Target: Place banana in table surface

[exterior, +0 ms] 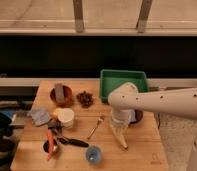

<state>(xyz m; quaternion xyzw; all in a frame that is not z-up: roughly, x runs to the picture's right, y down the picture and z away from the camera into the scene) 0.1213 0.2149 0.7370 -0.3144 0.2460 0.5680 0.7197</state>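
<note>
Pincer [121,121] hangs low over the worktop [142,142], right of centre; the banana [119,135] runs toward five o'clock beneath it. Grip state: cannot tell.

The robot's white arm [164,101] is reaching in from the right edge of the camera view, its long perforated forearm running leftward and slightly upward to a rounded elbow joint [123,96]; from that joint the wrist is turning straight down; the gripper [119,125] is hanging below it, pointing downward just above the wooden tabletop; part of the robot's pale body is showing at the lower right corner.
</note>
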